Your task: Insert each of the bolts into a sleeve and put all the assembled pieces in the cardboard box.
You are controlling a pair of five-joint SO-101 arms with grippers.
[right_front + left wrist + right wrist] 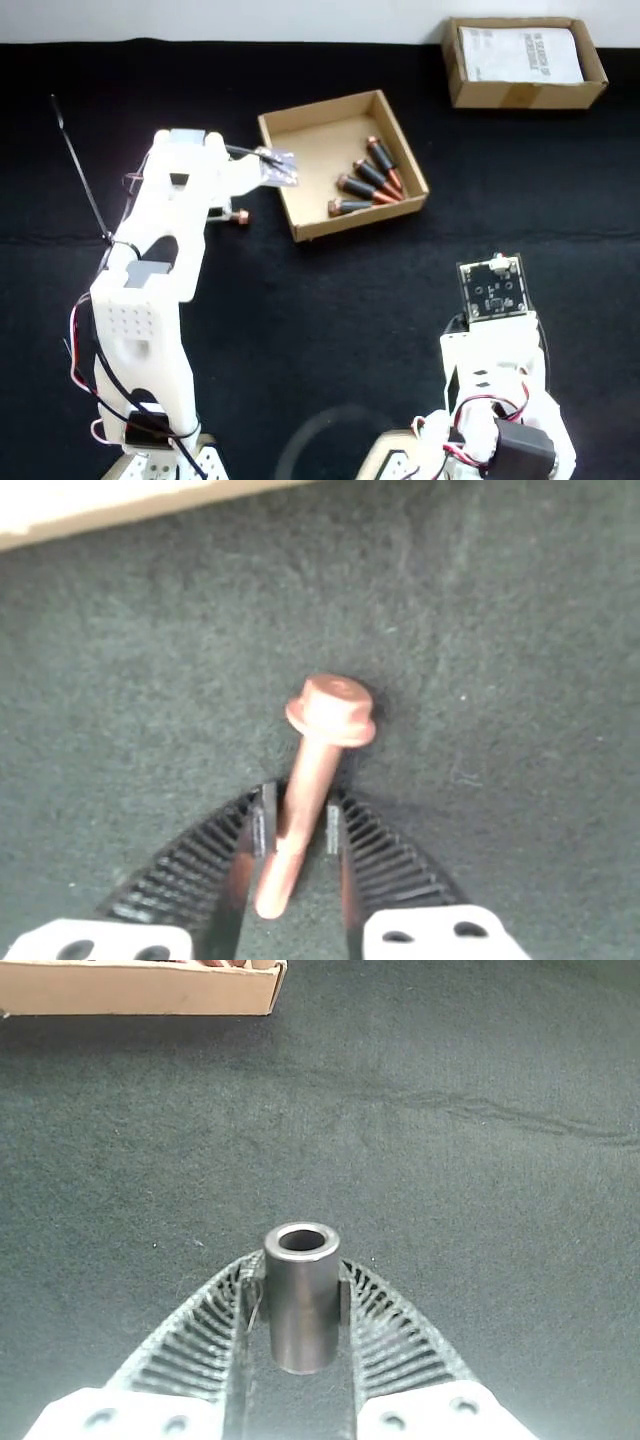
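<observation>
A copper bolt lies on the black mat, its flanged head pointing away from my left gripper, which is shut on the bolt's shank. In the high view that arm stands just left of the open cardboard box, which holds several assembled bolt-and-sleeve pieces. My right gripper is shut on a dark metal sleeve, held upright with its open bore showing. That arm sits at the near right, well short of the box.
A second cardboard box with a printed sheet stands at the back right. A thin black cable sticks out from the left arm. The box wall lies far ahead of the right gripper, and black mat lies between the arms.
</observation>
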